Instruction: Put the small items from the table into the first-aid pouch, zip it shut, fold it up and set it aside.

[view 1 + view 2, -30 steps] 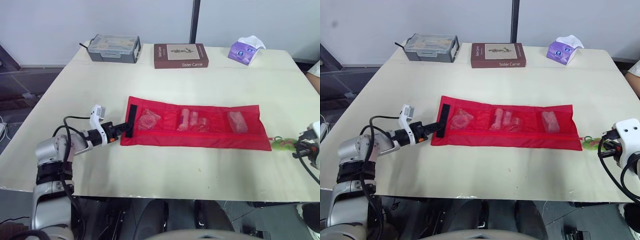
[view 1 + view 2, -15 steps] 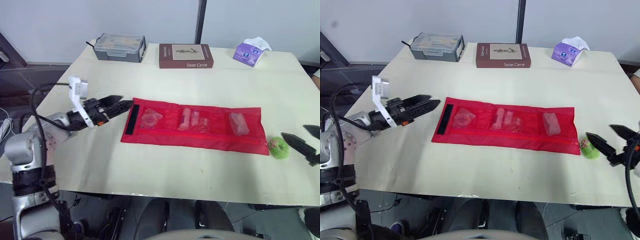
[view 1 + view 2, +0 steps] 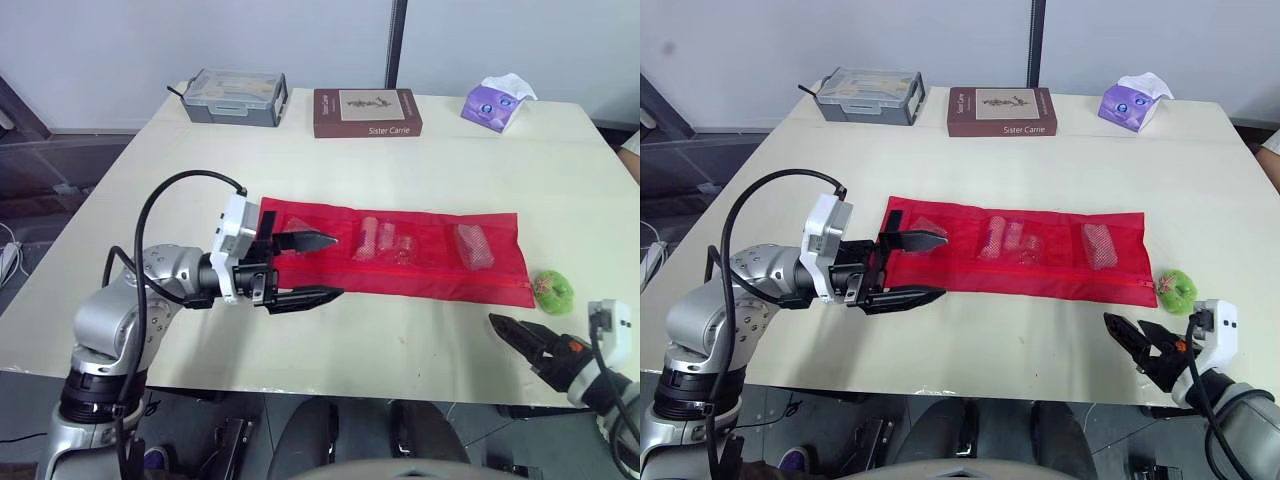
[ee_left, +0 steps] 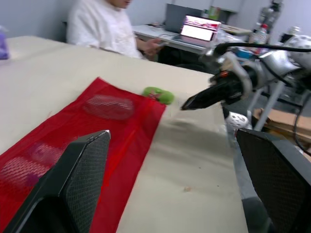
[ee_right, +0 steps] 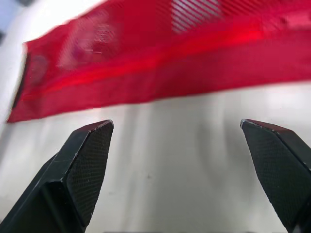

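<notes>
Across the middle of the table (image 3: 400, 340) the red first-aid pouch (image 3: 440, 282) lies opened out flat, lengthwise from my left to my right, which puts one end within reach of each arm. Small wrapped items (image 3: 385, 241) sit inside its mesh pockets, and the green zipper pull (image 3: 553, 290) rests on the table just off the pouch's right end. From that I judge the filling and zipping are done and the folding comes next. My left gripper (image 3: 337, 266) is spread wide over the pouch's left end, by the black strip (image 3: 267, 228). One finger reaches over the mesh and the other lies along the near edge, a stance that looks suited to taking that end and turning it over. That forearm comes in low from the left with the wrist level and the fingers pointing along the pouch's length. My right gripper (image 3: 1125, 328) hangs near the table's front right corner, apart from the pouch and short of the green pull, with its fingers wide and holding nothing. It points back and to the left, toward the pouch's near edge, placed to steady the pouch if needed. A grey case (image 3: 227, 96), a book (image 3: 366, 111) and a purple tissue pack (image 3: 497, 101) line the far edge, well apart from the work.
</notes>
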Tool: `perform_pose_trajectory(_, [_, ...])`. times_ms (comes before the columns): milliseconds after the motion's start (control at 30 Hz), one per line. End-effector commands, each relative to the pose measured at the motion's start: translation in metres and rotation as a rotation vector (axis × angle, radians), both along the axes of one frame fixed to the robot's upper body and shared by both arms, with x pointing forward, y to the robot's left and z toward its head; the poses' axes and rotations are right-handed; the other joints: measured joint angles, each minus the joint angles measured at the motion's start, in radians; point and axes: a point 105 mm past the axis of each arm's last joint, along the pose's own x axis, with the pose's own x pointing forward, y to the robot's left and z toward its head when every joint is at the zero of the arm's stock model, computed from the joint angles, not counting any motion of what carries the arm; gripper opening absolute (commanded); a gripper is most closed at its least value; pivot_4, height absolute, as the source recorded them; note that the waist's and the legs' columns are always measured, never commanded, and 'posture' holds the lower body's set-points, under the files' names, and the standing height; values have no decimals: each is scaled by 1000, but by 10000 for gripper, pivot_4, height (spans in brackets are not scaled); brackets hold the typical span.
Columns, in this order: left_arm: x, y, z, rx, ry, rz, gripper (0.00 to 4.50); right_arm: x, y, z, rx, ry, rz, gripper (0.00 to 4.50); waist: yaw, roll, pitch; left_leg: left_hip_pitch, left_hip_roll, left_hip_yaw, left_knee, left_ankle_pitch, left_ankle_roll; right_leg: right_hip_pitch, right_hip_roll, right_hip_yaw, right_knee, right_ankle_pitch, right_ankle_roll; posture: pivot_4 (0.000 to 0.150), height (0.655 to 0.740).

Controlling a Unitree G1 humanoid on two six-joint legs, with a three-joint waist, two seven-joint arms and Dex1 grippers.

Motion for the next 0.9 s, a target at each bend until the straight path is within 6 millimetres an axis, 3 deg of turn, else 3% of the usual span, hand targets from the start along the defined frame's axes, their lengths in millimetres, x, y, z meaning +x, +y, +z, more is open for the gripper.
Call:
perform_pose_trajectory(33, [-1,-3,5,-7,-40,-24,43881,9,-13,-5,32,27,-117,44770,1,0,0,0,0,0,0,0,0,0,0,0,0,0,0,1500,7400])
perform_pose_trajectory(267, [2,-3,2,-6,-48,-15,43881,26,-16,-18,150,81,-226,44770,-7,-1,-1,1,1,0,-1,0,0,1,4,1,0,-1,1,1500,7400])
perform_pose_trajectory(400, [0,-5,1,-14,-48,-14,43881,37,-2,-11,313,55,-225,44770,-20,-2,-1,3,1,0,-1,0,0,3,4,1,0,-2,3,1500,7400])
perform_pose_trajectory(667, [-1,-5,0,-19,-49,-13,43881,53,-4,1,525,22,-320,44770,-26,-2,-1,10,3,6,-6,0,0,5,5,7,0,-2,3,1500,7400])
perform_pose_trajectory(900, [0,-6,-1,-26,-59,-4,43881,63,7,13,573,-19,-312,44770,-24,0,0,10,4,7,-7,0,0,4,5,9,0,0,0,1500,7400])
